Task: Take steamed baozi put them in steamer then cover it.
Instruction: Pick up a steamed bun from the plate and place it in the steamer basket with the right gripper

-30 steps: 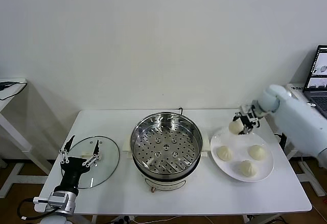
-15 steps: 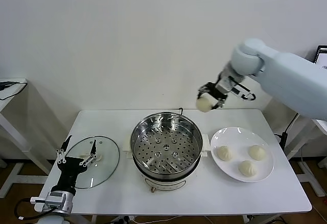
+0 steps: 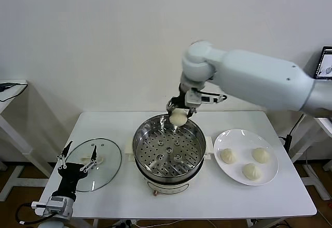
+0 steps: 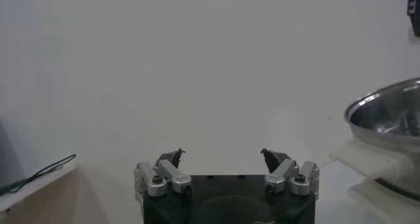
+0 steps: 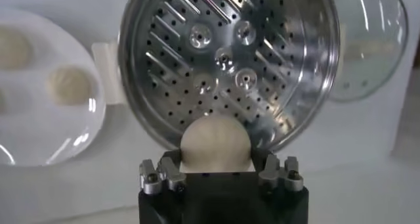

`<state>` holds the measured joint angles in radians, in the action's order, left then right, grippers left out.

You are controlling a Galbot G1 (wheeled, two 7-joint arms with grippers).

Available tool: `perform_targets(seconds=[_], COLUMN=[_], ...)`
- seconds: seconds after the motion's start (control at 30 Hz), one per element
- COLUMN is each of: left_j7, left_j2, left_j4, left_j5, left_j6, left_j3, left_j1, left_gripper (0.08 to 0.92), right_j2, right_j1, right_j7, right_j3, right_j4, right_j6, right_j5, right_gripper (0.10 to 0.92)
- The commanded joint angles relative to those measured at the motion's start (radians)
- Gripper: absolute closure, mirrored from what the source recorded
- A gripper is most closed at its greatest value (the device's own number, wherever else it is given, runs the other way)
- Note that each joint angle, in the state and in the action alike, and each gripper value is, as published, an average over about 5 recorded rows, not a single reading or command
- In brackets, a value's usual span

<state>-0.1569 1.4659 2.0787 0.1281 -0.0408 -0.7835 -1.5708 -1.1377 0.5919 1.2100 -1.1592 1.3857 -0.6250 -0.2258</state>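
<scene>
Change since earlier: right arm has swung from over the plate to above the steamer's far rim, bun still held.
Left pincer (image 3: 79, 159): parked near the desk's front-left corner, over the cover (image 3: 94, 157), fingers spread wide, empty.
Steamer (image 3: 169, 147): mid-desk, perforated tray bare.
Right pincer (image 3: 179, 115): clamped on one baozi (image 3: 178, 117).
Plate (image 3: 269, 176): three buns remain.
Technique: lower further inward, clear of the wall, release low over the tray.
</scene>
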Motion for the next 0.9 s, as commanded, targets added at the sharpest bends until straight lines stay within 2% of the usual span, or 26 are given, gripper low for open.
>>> perform_targets(seconds=[0.03, 0.23, 0.63, 0.73, 0.9], left_j7=[-0.005, -0.006, -0.003, -0.003, -0.002], left_j2=[-0.004, -0.006, -0.004, -0.002, 0.001], left_j4=[-0.005, -0.005, -0.008, -0.004, -0.004], left_j5=[0.000, 0.000, 0.004, 0.007, 0.011], left_j6=[-0.003, -0.007, -0.013, -0.013, -0.014], left_j3=[-0.007, -0.014, -0.009, -0.004, -0.001], left_j1=[-0.001, -0.002, -0.002, -0.004, -0.008], left_gripper=[0.177, 0.177, 0.177, 0.177, 0.177], right_j2=[-0.095, -0.135, -0.126, -0.125, -0.119], right_j1=[-0.082, -0.173, -0.229, -0.238, -0.240], right_j7=[-0.006, -0.012, -0.020, -0.023, -0.027], right_j3=[-0.012, 0.051, 0.086, 0.093, 0.095], right_j4=[-0.059, -0.163, -0.195, -0.194, -0.187], right_j6=[-0.088, -0.117, -0.113, -0.107, -0.086], right_j5=[-0.079, -0.146, -0.176, -0.180, -0.166], right_gripper=[0.313, 0.313, 0.313, 0.292, 0.212])
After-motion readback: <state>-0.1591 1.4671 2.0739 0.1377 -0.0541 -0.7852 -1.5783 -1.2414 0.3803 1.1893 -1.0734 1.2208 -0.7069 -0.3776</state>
